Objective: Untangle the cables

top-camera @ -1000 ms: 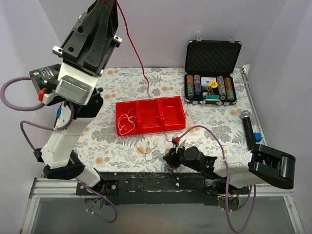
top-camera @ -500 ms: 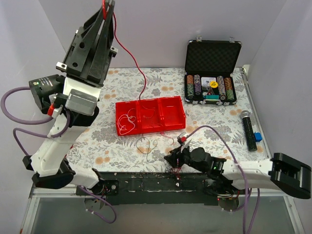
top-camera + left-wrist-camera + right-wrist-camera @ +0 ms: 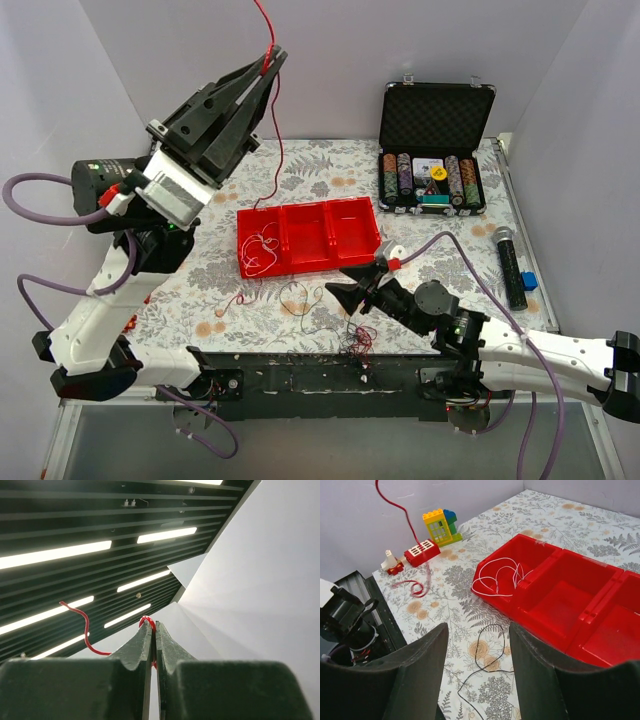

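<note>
My left gripper (image 3: 272, 56) is raised high above the table's left half, shut on a red cable (image 3: 276, 140). That cable hangs from the tips down to the tablecloth left of the red tray (image 3: 306, 267). In the left wrist view the red cable (image 3: 84, 625) loops over the pinched tips of the left gripper (image 3: 152, 626). My right gripper (image 3: 347, 285) hovers open in front of the tray, above a loose black cable (image 3: 300, 298); nothing is between its jaws. A white cable (image 3: 259, 249) lies in the tray's left compartment. A small tangle (image 3: 356, 343) sits at the front edge.
An open black case of poker chips (image 3: 435, 150) stands at the back right. A microphone (image 3: 509, 266) and a blue block (image 3: 528, 281) lie along the right edge. Toy bricks (image 3: 440, 525) sit at the far left of the table, near the red cable's coiled end (image 3: 418, 587).
The left gripper swung right and lower with the red cable, whose lower end now trails left of the tray. The right gripper opened, rose off the front-edge tangle and moved toward the tray.
</note>
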Tool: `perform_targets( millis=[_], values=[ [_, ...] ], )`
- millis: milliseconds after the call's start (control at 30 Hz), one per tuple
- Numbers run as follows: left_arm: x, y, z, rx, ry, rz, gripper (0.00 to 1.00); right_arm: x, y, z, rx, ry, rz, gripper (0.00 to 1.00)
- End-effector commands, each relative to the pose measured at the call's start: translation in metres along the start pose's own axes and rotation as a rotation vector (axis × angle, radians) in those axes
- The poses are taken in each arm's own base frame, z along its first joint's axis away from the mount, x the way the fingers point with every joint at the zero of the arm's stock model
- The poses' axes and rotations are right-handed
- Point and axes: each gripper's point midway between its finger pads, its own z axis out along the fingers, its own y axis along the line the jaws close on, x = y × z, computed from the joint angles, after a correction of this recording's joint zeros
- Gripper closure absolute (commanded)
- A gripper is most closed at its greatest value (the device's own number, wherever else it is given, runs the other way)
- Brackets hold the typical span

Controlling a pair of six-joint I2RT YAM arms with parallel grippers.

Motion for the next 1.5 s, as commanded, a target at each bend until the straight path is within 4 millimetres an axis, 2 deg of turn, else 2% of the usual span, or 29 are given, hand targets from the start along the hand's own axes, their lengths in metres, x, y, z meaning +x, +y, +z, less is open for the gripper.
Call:
perform_targets(
  millis=[0, 167, 367, 567, 767, 833, 967, 1100, 1233, 1467],
  values=[
    [0.012, -0.004, 0.0, -0.016, 0.014, 0.002, 1.0, -0.024, 0.004, 0.006, 0.0, -0.036, -0.058, 0.39],
    [0.019, -0.007, 0.003, -0.022, -0.016, 0.086, 1.0, -0.031, 0.001, 0.004, 0.013, -0.06, -0.062, 0.39],
    [0.029, -0.014, 0.008, -0.027, -0.031, 0.095, 1.0, -0.041, -0.005, 0.002, 0.045, -0.094, -0.077, 0.38],
    [0.058, -0.032, 0.014, -0.02, -0.023, 0.085, 1.0, -0.046, -0.022, -0.001, 0.127, -0.1, -0.101, 0.39],
    [0.082, -0.037, 0.027, -0.059, -0.027, 0.081, 1.0, -0.046, -0.045, -0.005, 0.222, -0.111, -0.101, 0.42],
    [0.102, -0.046, 0.032, -0.062, -0.011, 0.068, 1.0, -0.051, -0.057, -0.009, 0.278, -0.128, -0.105, 0.42],
    [0.125, -0.058, 0.033, -0.061, 0.016, 0.056, 1.0, -0.054, -0.077, -0.013, 0.372, -0.132, -0.123, 0.41],
    [0.145, -0.07, 0.03, -0.061, 0.046, 0.048, 1.0, -0.054, -0.082, -0.015, 0.391, -0.131, -0.131, 0.41],
    [0.157, -0.077, 0.029, -0.063, 0.056, 0.054, 1.0, -0.053, -0.086, -0.019, 0.4, -0.138, -0.124, 0.42],
    [0.166, -0.071, 0.047, -0.085, 0.031, 0.106, 1.0, -0.053, -0.09, -0.027, 0.41, -0.148, -0.101, 0.43]
  ],
)
